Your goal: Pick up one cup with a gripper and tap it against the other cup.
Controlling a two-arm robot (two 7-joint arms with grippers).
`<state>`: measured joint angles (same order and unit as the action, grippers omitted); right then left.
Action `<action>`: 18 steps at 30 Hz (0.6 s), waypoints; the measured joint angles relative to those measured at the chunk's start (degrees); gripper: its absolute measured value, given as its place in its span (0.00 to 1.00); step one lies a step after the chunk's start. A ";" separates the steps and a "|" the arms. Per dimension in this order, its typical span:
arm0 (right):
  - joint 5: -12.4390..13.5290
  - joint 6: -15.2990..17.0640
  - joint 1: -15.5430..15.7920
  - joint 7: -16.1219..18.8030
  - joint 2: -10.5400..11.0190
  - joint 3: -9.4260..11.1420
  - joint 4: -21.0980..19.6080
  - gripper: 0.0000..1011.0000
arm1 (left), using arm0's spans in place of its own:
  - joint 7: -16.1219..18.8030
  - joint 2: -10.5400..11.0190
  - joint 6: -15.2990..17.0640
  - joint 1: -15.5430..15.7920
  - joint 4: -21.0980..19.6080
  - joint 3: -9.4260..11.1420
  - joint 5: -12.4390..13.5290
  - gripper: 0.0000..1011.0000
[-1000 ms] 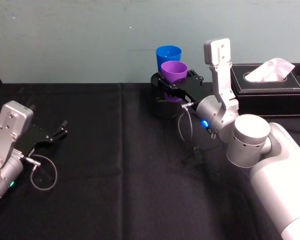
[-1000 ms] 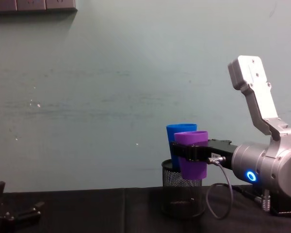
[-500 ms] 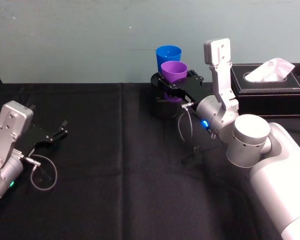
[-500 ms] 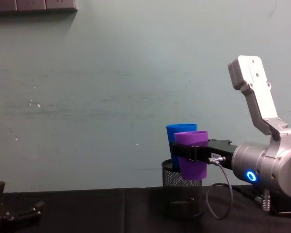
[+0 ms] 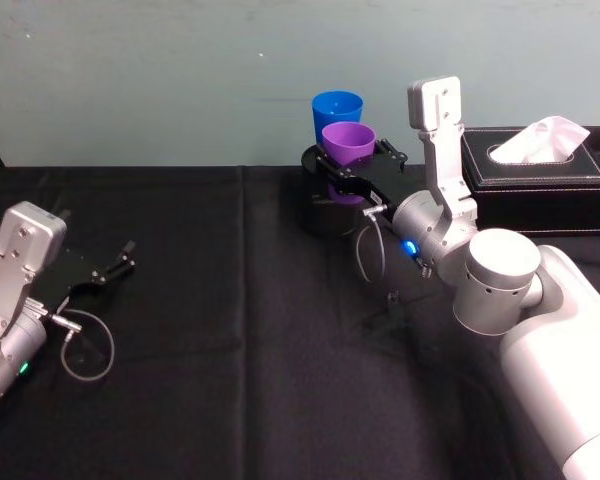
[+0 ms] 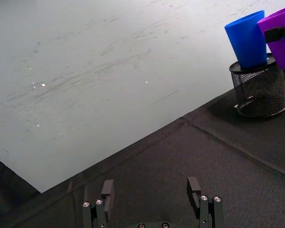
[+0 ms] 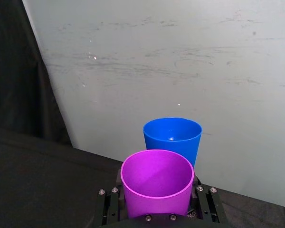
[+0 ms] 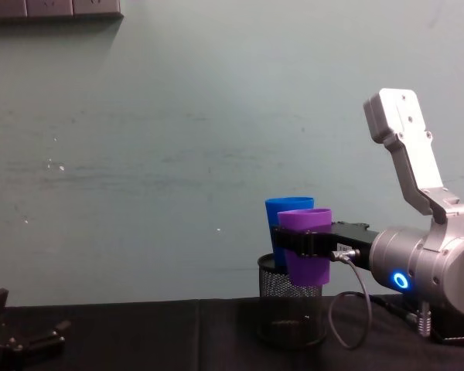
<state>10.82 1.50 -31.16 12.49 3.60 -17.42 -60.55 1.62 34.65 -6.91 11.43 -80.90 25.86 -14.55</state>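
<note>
My right gripper (image 5: 353, 167) is shut on the purple cup (image 5: 347, 150) and holds it upright in the air, above the black mesh pen holder (image 5: 325, 208). The blue cup (image 5: 337, 112) stands on the pen holder just behind the purple cup. In the chest view the purple cup (image 8: 305, 249) overlaps the blue cup (image 8: 282, 209); whether they touch I cannot tell. The right wrist view has the purple cup (image 7: 156, 183) between the fingers and the blue cup (image 7: 173, 137) close beyond it. My left gripper (image 5: 120, 262) rests open low over the black cloth at the left.
A black tissue box (image 5: 540, 165) with a white tissue stands at the back right, close to the right arm. The pale wall runs right behind the cups. The black tablecloth (image 5: 230, 330) covers the table.
</note>
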 joint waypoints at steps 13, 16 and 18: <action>0.00 0.00 0.00 0.00 0.00 0.00 0.00 0.72 | 0.00 0.00 0.00 0.00 0.00 0.00 0.00 0.99; 0.00 0.00 0.00 0.00 0.00 0.00 0.00 0.72 | 0.00 0.00 0.00 0.00 0.00 0.00 0.00 0.99; 0.00 0.00 0.00 0.00 0.00 0.00 0.00 0.72 | 0.00 0.00 0.00 0.00 0.00 0.00 0.00 0.99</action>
<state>10.82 1.51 -31.16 12.49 3.60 -17.42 -60.55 1.62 34.65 -6.91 11.43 -80.90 25.86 -14.55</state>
